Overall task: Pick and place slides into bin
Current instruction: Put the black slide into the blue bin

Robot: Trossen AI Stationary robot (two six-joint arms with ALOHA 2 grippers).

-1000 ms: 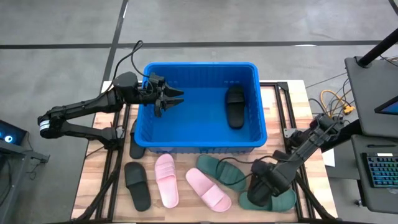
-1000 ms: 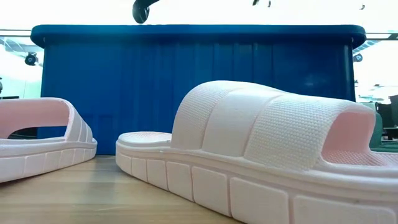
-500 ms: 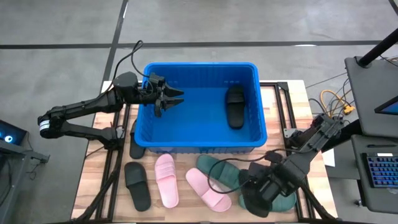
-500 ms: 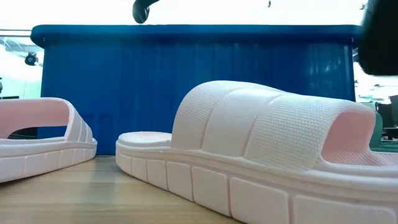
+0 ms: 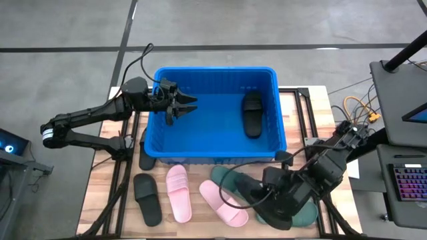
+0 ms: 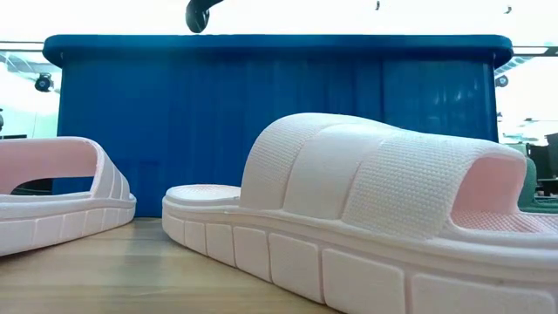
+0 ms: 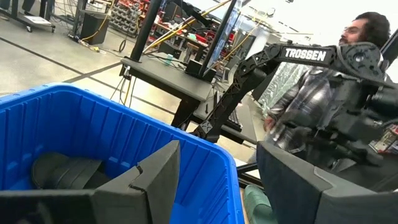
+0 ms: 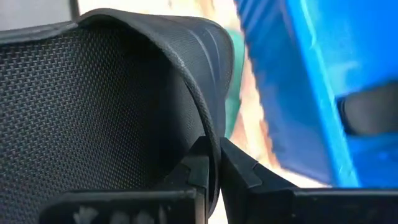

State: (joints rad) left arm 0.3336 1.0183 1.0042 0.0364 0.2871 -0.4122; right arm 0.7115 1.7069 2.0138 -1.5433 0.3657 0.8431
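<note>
Right gripper (image 5: 279,208) is clamped on the strap of a black slide (image 8: 112,93); wrist view shows the strap edge pinched between closed fingers. Vs. a second ago, the right arm has swung in toward the bin (image 5: 215,155) and now sits just off its near-right corner, carrying the slide off the spot where it lay. Judgement: pick is done, transfer under way; next is lift over the rim and release.

Left gripper (image 5: 181,105) hangs over the bin's left wall, fingers apart and empty, unchanged across the second; it appears to be waiting.

One black slide (image 5: 251,113) lies inside the bin, right portion. Outside, on the tabletop (image 5: 100,193) along the bin's near wall: black slide (image 5: 147,199), two pink slides (image 5: 178,192) and (image 5: 223,203), and two green slides (image 5: 237,181) near the right gripper. Another dark slide (image 5: 144,155) sits tucked against the bin's near-left corner.

Risk: thin strap grip may let the slide swing and catch the rim.

A person (image 7: 323,93) stands in the room beyond the bin.
</note>
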